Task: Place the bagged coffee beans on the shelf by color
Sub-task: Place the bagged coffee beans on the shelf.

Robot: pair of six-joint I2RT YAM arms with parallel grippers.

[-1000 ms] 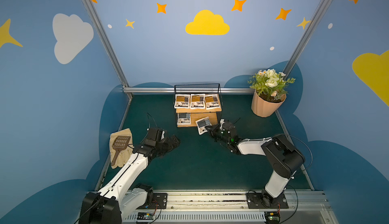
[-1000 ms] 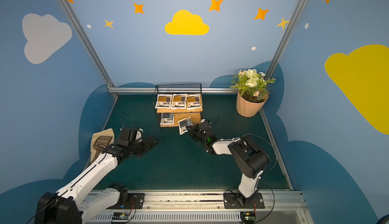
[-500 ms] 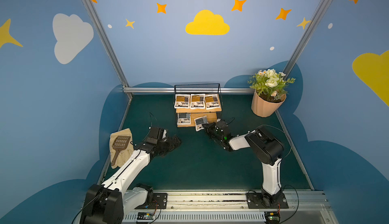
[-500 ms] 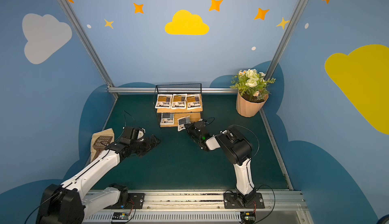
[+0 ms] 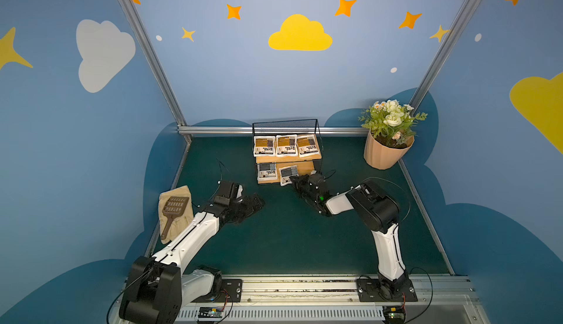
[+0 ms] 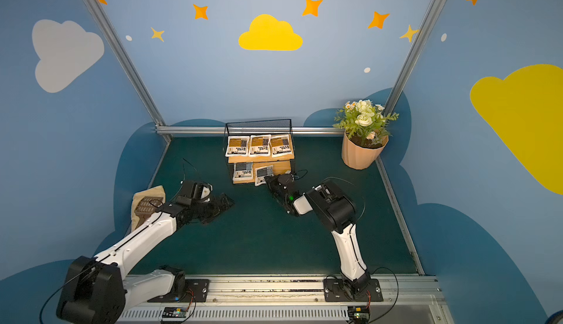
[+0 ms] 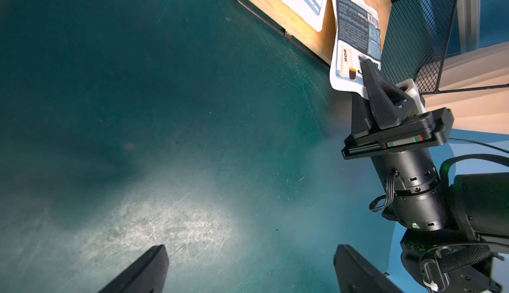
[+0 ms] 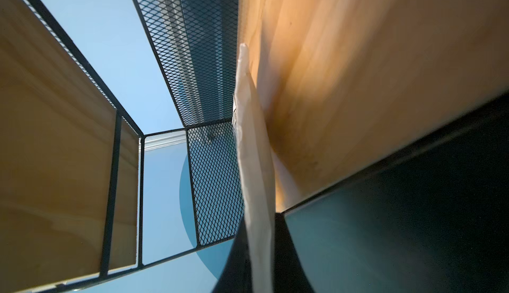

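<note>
Right gripper (image 5: 295,180) clamps grey-blue pouch (image 5: 288,173), which lies ahead of it on lower shelf board (image 5: 304,168). Left gripper (image 5: 255,204) spread wide, empty.

The shelf (image 5: 285,127) is set mid-back on the table (image 5: 289,240). Three pouches (image 5: 286,145) are laid abreast on its upper board. On the lower, a fourth pouch (image 5: 267,171) is laid left, with a fifth pouch (image 5: 288,173) beside it, overhanging the front. A pot (image 5: 382,155) is placed right, a cloth (image 5: 182,193) far left.
</note>
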